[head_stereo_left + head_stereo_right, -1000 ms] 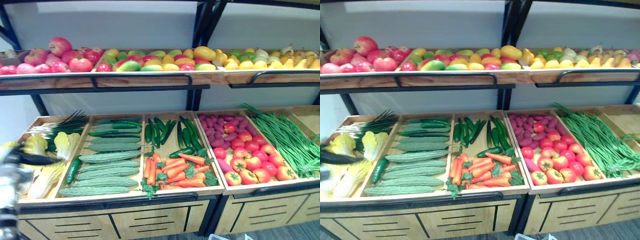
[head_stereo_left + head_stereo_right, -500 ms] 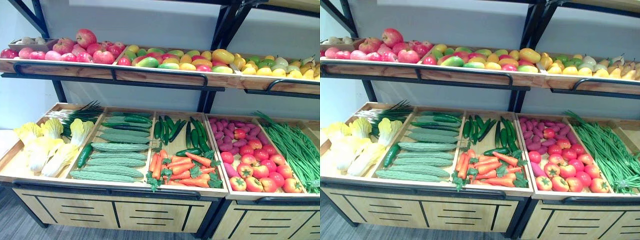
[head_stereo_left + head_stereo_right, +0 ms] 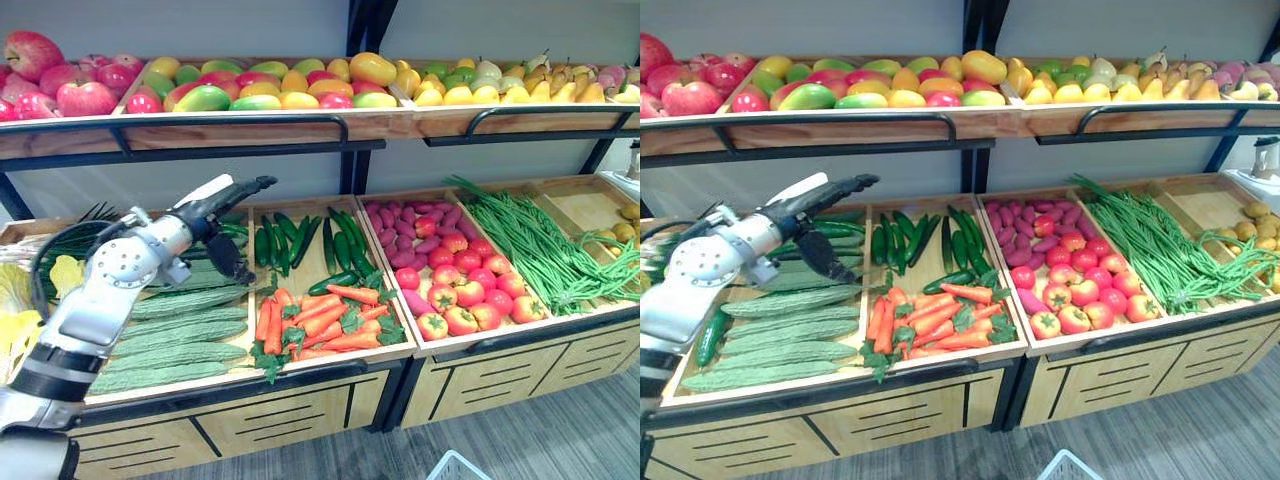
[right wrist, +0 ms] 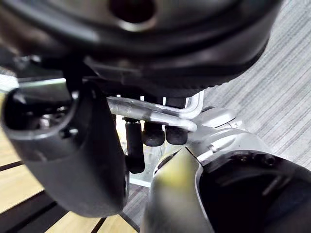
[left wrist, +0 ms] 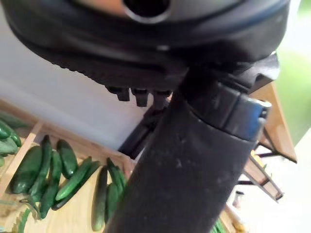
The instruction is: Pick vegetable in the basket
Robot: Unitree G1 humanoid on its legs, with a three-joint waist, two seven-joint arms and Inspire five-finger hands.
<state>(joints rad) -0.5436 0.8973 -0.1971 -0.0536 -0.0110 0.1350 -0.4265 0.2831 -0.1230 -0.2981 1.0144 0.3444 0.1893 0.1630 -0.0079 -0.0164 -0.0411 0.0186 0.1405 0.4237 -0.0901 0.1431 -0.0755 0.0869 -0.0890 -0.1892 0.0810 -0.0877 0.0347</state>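
Vegetables (image 3: 190,355) lie untouched in the lower crates (image 3: 180,387). I read this as the reach: my left hand (image 3: 213,212) hovers above the cucumbers (image 3: 283,240), fingers straight, thumb spread. Next I'd lower it and close on one, while my right hand (image 4: 170,48) hooks the basket (image 3: 447,466) by its wire handle (image 4: 150,112).

Our two head views look down at the stand (image 3: 300,420) and share the carrots (image 3: 322,322) at centre. Our left wrist view, very close, faces the cucumbers (image 5: 30,169) behind the carrots; our right wrist view faces the basket handle (image 4: 155,112) and the floor (image 4: 282,82) below them.
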